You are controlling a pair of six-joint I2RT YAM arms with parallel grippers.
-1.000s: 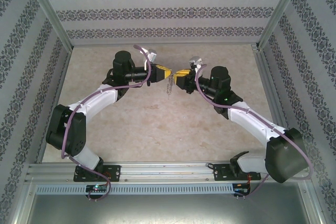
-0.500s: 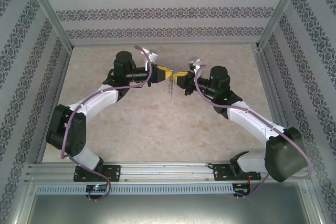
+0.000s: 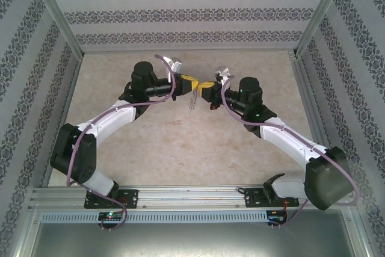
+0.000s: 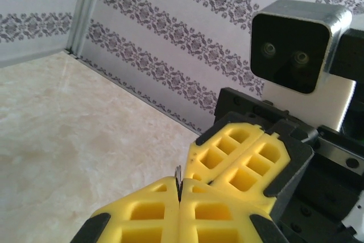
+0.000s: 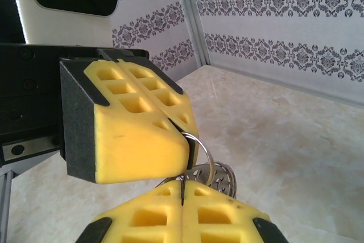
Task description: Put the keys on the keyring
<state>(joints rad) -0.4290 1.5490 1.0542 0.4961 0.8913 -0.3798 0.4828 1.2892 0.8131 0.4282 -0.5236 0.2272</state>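
Two black-and-white arms are in use, each carrying one yellow-padded two-finger gripper. The left gripper [image 3: 187, 80] and the right gripper [image 3: 205, 86] meet tip to tip above the far middle of the beige marbled table [image 3: 180, 148]. One keyring [image 5: 203, 151], a thin grey metal wire loop, is present. It projects from the seam of the left gripper's fully closed fingers, which clamp it, and curves down toward the right gripper's tips. In the left wrist view, one thin metal edge [image 4: 177, 173] protrudes from that same seam. The right gripper's fingers are pressed together with no gap, and a thin metal edge shows between them. One fine metal chain [image 3: 192, 104] hangs below the meeting point. One cluster of grey metal pieces [image 5: 223, 178] sits just behind the loop; the pieces overlap and are blurred, so their number and shape cannot be made out. Part of the loop is concealed by the pads.
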